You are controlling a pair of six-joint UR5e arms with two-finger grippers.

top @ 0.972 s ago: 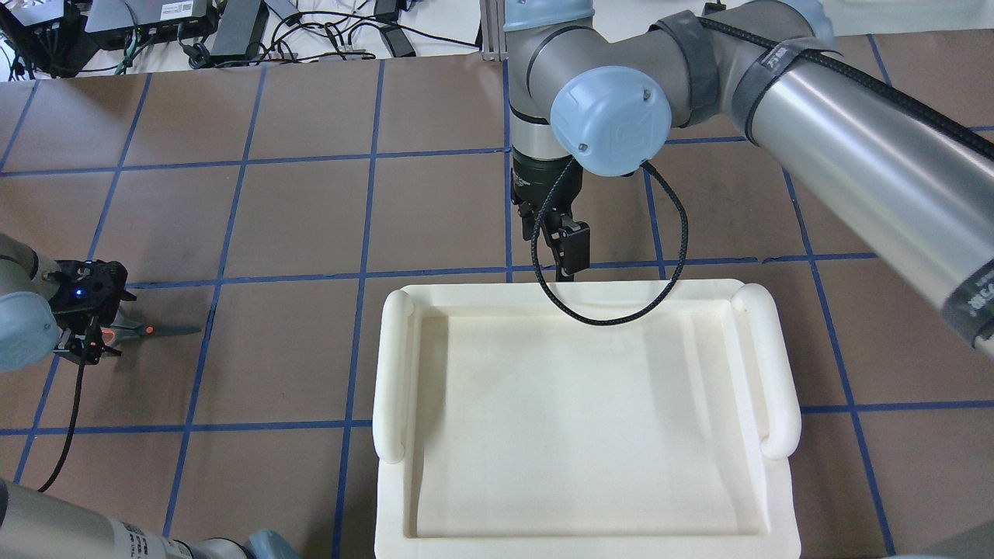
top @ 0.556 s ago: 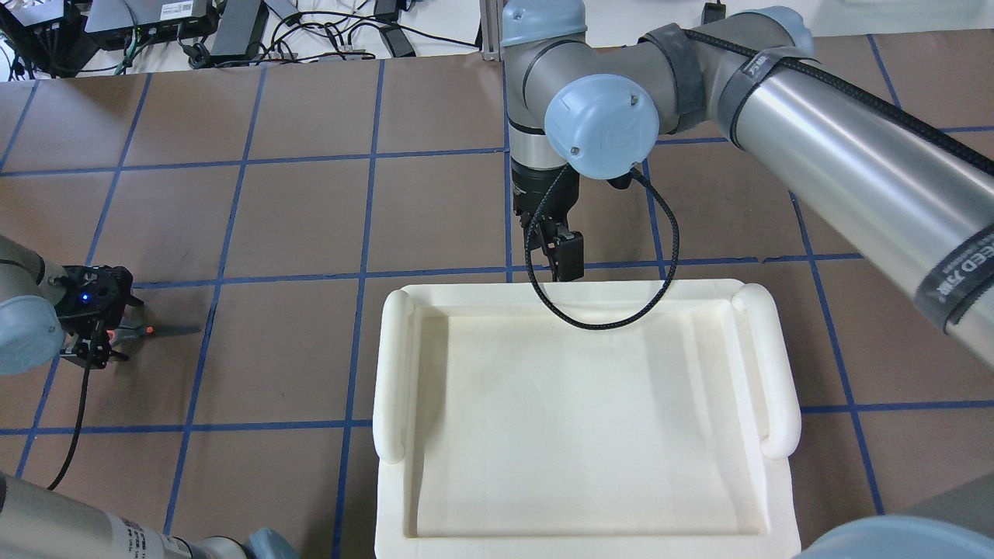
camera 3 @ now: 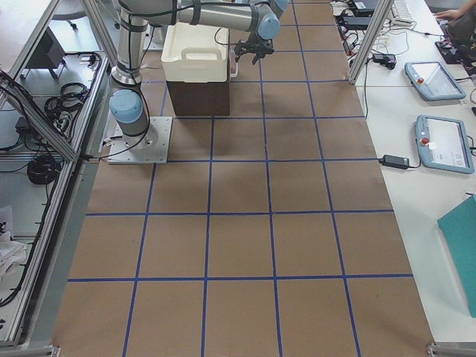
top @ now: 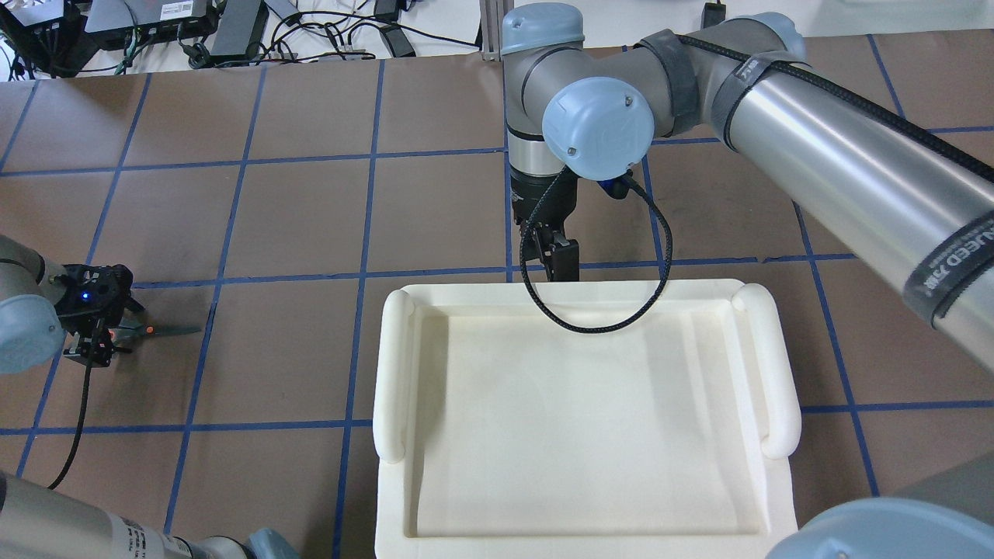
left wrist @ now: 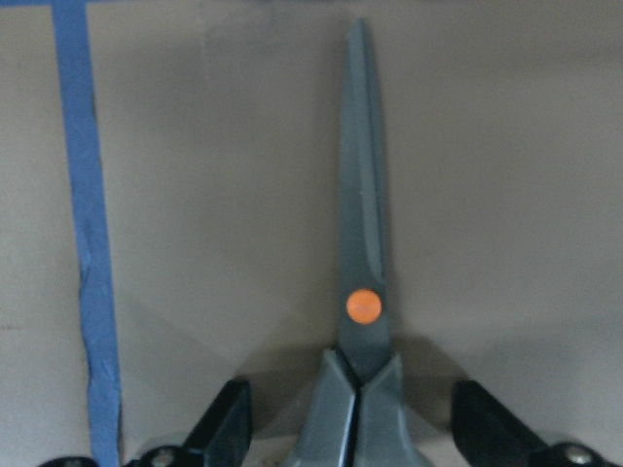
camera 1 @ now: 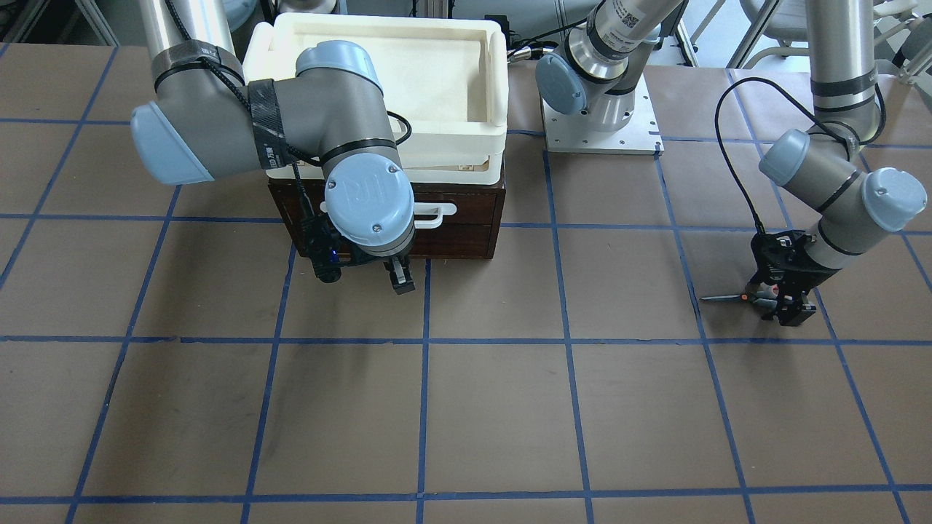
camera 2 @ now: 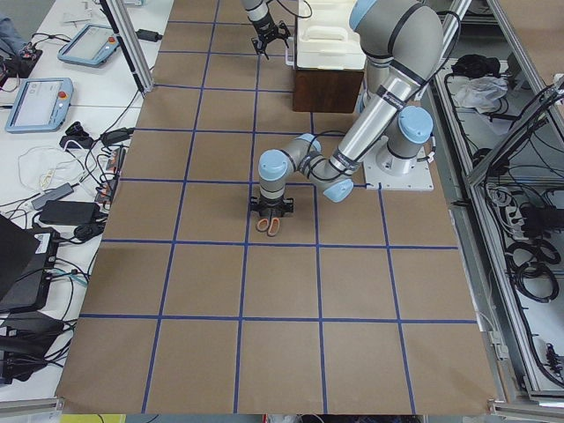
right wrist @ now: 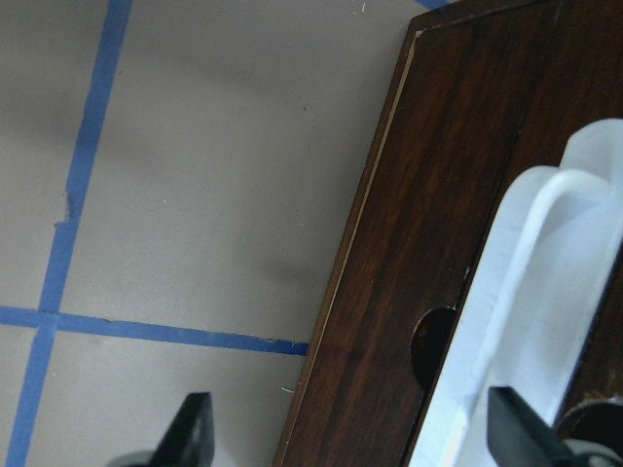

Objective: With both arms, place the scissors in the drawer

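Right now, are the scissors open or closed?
Closed: the scissors show one narrow strip, both blades lying together with no gap.

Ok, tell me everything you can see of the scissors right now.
The scissors are a small pair with dark grey blades shut together, an orange dot at the pivot and grey handles with orange finger loops. They lie flat on the brown table, far to the robot's left of the drawer, tips pointing toward the robot's right. The left gripper straddles the handle end, open, its fingers on either side with gaps showing. Nothing grips the scissors yet.
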